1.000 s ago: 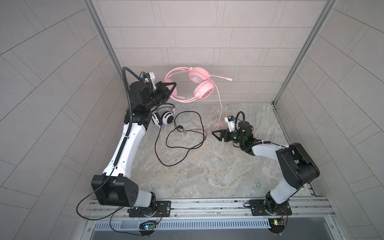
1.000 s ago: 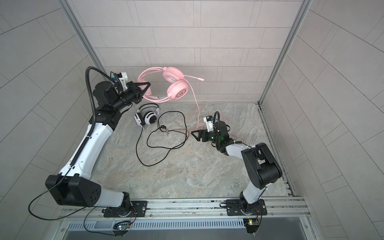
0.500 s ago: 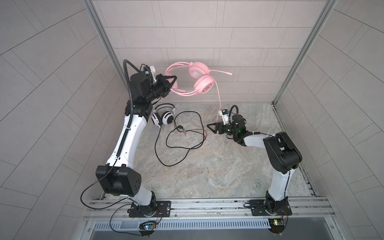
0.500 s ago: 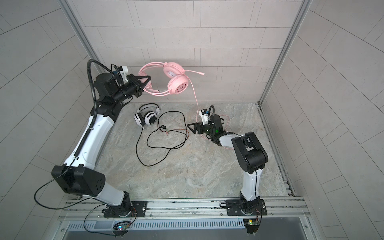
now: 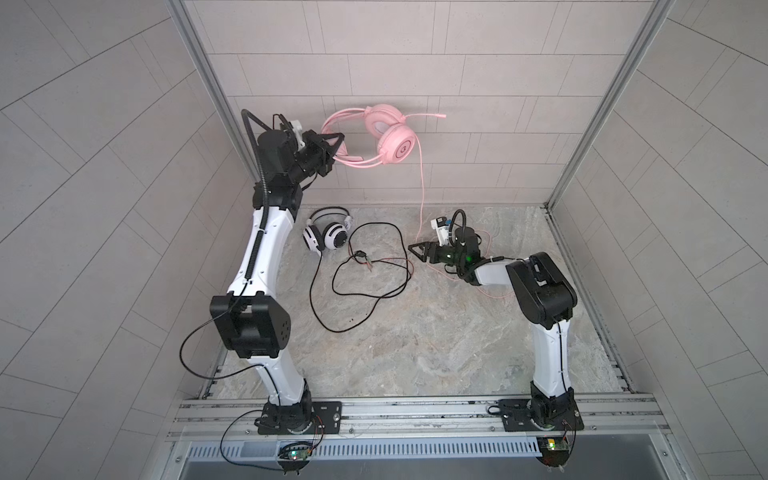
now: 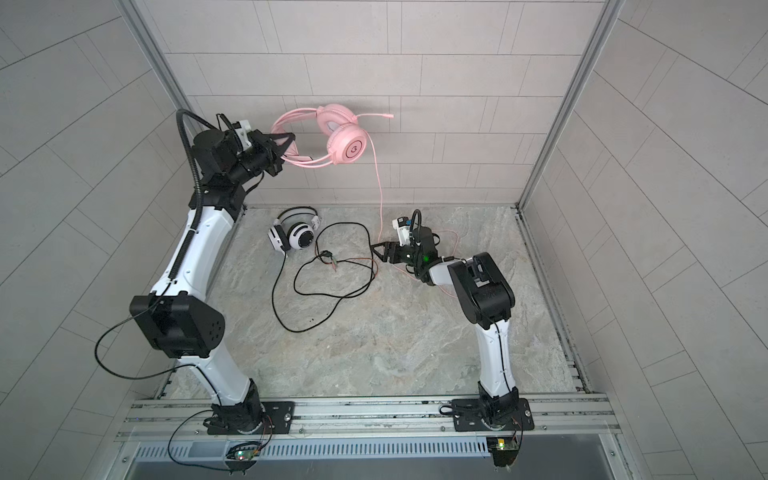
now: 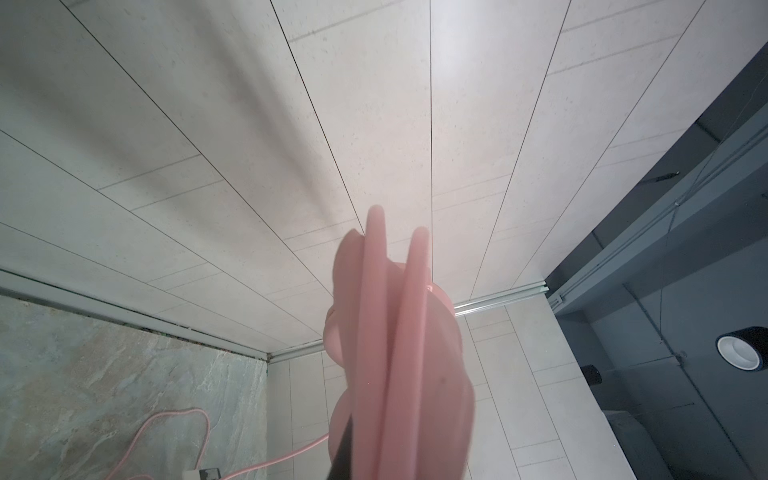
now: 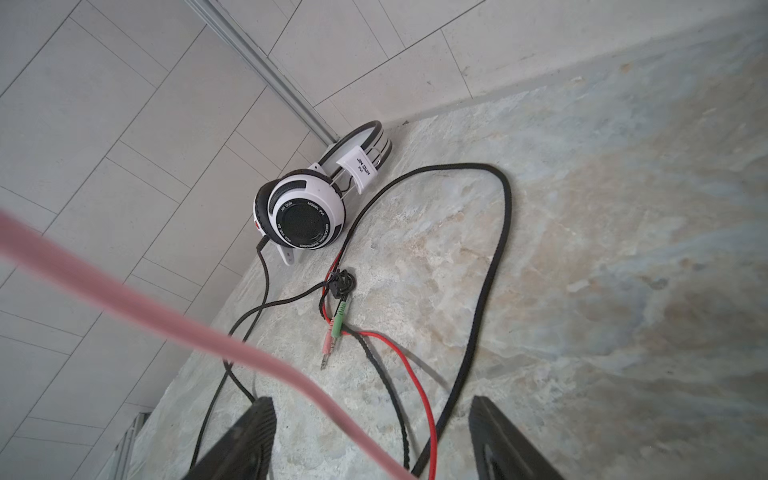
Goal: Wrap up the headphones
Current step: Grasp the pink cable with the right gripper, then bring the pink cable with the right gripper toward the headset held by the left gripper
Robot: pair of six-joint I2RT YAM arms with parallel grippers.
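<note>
Aloft, left fingers (image 5: pixel 323 140) clamp pink headset (image 5: pixel 397 145) band, contact hidden; right fingers (image 8: pixel 245 436) parted, bases cropped

Bright diffuse light, soft shadows; edges bowed; near pink cable (image 8: pixel 124 286) blurred in wrist view.

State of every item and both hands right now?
Pink headphones: lifted off the table.
Pink cable: hanging, unwrapped.
White headphones: lying on the table, untouched.
Black cable: loose on the table, unwrapped.
Left hand: shut on the pink headband.
Right hand: open around the pink cable.
</note>
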